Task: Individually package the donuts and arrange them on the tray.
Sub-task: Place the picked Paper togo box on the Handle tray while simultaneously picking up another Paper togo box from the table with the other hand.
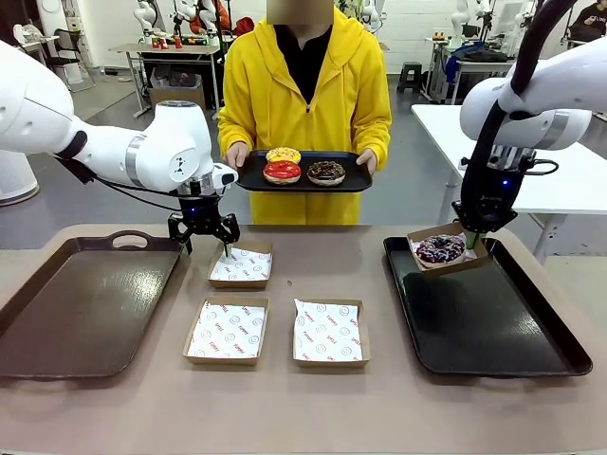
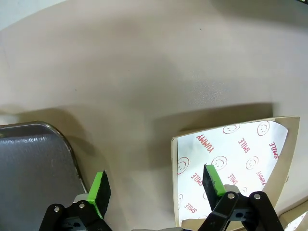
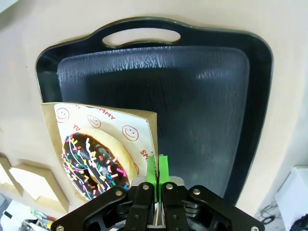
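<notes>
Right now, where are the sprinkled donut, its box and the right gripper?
sprinkled donut [image 3: 86, 156]: right wrist view, on its sprinkled glaze.
box [image 3: 48, 127]: right wrist view, on its cardboard wall.
right gripper [image 3: 157, 163]: right wrist view, midway between fingertips clamped on the box.

Red print on the box liners, nothing else readable

In the left wrist view, the white paper liner [image 2: 231, 159] in the cardboard box [image 2: 284, 159] has "YUMMY" and "SMILE" printed over and over in red caps, all slanted down to the right, with little red smiley faces in between. In the right wrist view, the second liner [image 3: 115, 122], in the other box [image 3: 152, 137] under the sprinkled donut [image 3: 91, 163], has the same red smileys plus "YU" and "MMY" along its top edge; the red letters by the box wall are cut off. In the front view, the back liner [image 1: 241, 265], left liner [image 1: 228, 331] and right liner [image 1: 327, 333] carry red print too small to read.
</notes>
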Robot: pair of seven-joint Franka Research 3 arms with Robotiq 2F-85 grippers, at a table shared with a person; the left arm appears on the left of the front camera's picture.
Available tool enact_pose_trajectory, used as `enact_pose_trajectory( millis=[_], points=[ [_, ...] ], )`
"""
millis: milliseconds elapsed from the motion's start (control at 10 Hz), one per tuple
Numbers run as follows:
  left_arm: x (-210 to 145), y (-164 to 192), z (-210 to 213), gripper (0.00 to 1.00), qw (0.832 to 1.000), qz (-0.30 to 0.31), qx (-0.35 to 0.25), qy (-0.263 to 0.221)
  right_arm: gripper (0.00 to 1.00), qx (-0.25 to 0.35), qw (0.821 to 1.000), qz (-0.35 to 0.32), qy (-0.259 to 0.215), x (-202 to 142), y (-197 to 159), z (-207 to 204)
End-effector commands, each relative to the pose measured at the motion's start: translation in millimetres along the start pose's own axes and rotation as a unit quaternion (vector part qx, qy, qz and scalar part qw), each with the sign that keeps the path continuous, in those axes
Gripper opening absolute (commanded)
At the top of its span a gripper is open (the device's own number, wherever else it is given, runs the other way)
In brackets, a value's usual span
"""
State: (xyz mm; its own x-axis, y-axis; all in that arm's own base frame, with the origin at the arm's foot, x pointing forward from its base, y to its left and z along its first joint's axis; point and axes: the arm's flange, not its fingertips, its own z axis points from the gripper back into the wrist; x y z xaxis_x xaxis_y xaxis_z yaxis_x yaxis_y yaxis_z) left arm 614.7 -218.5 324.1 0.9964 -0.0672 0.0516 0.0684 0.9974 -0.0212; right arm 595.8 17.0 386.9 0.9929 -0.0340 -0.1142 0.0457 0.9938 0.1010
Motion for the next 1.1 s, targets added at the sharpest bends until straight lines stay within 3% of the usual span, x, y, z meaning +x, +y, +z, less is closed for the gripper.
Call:
enact_pose_trajectory(
  millis=[0,1000],
  points=[
    [7.2,-2.3,-0.4,1.0,1.0,0.01,-0.009,0.009,0.02,0.014,1.0,-0.014,0.0,13.3,7.7,-4.5],
    [4.3,-0.1,-0.4,1.0,1.0,0.003,-0.02,0.008,0.02,-0.009,1.0,-0.026,-0.006,20.6,20.9,-22.7]
  ],
)
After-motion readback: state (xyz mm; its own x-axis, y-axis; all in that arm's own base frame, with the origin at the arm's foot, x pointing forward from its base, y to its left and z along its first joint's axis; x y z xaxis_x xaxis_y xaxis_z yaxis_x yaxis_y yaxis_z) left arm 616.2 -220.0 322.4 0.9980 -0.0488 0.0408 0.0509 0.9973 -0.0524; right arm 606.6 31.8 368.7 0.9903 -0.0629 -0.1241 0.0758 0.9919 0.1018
